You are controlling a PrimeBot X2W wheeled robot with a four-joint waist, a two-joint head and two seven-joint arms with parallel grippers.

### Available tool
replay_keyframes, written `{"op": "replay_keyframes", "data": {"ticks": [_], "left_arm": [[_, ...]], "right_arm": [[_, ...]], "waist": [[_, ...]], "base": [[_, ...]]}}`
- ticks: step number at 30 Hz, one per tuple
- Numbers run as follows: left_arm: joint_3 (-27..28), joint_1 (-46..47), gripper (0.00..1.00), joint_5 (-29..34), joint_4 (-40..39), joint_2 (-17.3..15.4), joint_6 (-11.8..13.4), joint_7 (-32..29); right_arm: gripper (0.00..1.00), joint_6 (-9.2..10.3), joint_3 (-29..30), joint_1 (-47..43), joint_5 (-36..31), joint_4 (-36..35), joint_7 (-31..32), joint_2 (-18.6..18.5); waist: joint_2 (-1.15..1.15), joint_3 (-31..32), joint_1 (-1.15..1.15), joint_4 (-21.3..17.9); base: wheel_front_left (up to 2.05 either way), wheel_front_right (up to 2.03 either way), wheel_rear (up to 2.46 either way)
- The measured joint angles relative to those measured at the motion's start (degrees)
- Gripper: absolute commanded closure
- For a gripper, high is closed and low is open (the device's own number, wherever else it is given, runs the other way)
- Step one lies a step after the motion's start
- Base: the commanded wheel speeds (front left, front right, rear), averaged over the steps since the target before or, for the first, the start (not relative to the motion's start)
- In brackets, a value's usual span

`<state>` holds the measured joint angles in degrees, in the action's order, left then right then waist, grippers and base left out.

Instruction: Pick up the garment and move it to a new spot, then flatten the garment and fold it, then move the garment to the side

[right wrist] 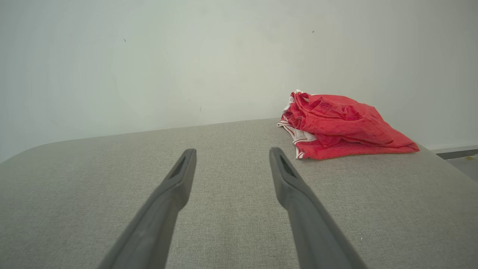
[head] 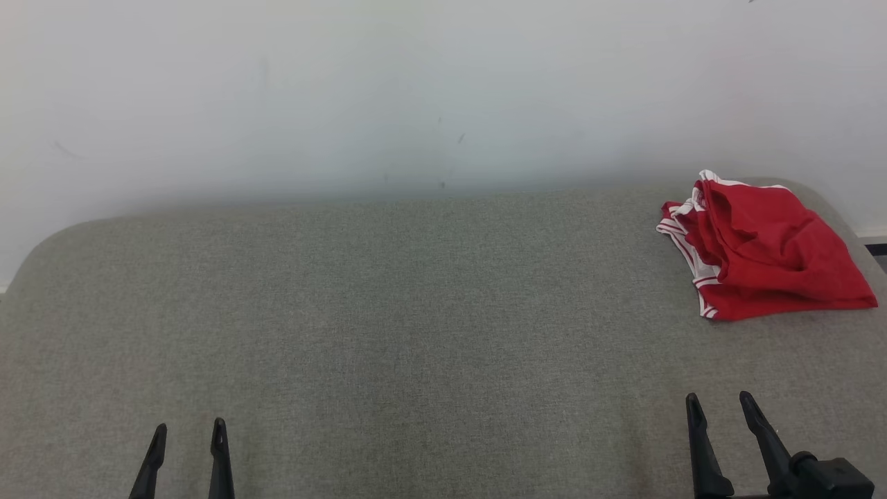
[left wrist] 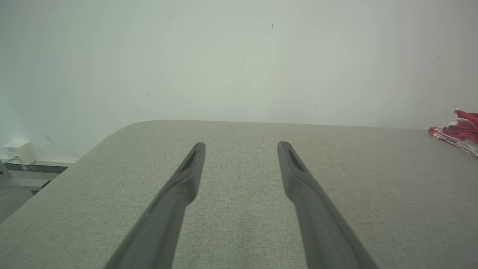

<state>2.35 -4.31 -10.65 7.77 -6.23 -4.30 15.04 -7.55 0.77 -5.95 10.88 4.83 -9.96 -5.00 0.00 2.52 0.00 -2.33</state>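
- Well, your garment (head: 762, 249), red cloth with white striped trim, lies bunched in a loose heap at the far right corner of the grey fabric-covered table (head: 416, 312). Its pointed tip reaches close to the right edge.
- Expect it to be light, soft and limp. It will likely sag and trail from whichever point you lift, and it won't keep any shape by itself.
- Thin cloth on a cloth top may drag and bunch rather than slide, so I'd lift it instead of pushing it.
- For a hold, look to the left side of the heap, where the white striped bands stack up and the layers seem thickest.
- The raised fold on top is your second choice. The flat red tip hugs the table and looks harder to get a finger under.
- Your right gripper (head: 718, 396) sits at the near edge toward the right corner. Its fingers are spread wide and hold nothing, and the garment is well ahead of them.
- Your left gripper (head: 190, 424) sits at the near edge toward the left corner, likewise spread and empty, far from the cloth.
- Nothing lies between the right fingers and the heap.
- The pale wall (head: 416, 90) stands right behind the far edge, so mind your fingertips if you reach over the heap.
- A small white box (left wrist: 16, 151) sits low on the wall off the far left corner, out of your way.
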Motion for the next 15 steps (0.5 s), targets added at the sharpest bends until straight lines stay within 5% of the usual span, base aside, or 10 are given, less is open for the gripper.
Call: {"op": "replay_keyframes", "data": {"ticks": [10, 11, 15], "left_arm": [[-0.3, 0.0, 0.0, 0.1, 0.4, -0.1, -0.2, 0.0], [-0.4, 0.0, 1.0, 0.1, 0.5, 0.0, -0.2, 0.0], [-0.5, -0.7, 1.0, 0.0, 2.8, 0.5, -0.2, -0.3]], "right_arm": [[0.0, 0.0, -0.6, 0.0, 0.0, 0.6, -0.1, 0.1], [1.0, -0.01, -0.7, 0.0, 0.0, 0.8, -0.1, 0.1], [1.0, -0.01, -0.9, -0.6, 0.1, 3.0, 0.0, 0.3]], "waist": [[0.0, 0.1, 0.0, 0.2], [0.0, 0.1, 0.0, 0.2], [0.0, 0.1, 0.0, 0.2]], "base": [[0.0, 0.0, 0.0], [0.0, 0.0, 0.0], [0.0, 0.0, 0.0]]}}
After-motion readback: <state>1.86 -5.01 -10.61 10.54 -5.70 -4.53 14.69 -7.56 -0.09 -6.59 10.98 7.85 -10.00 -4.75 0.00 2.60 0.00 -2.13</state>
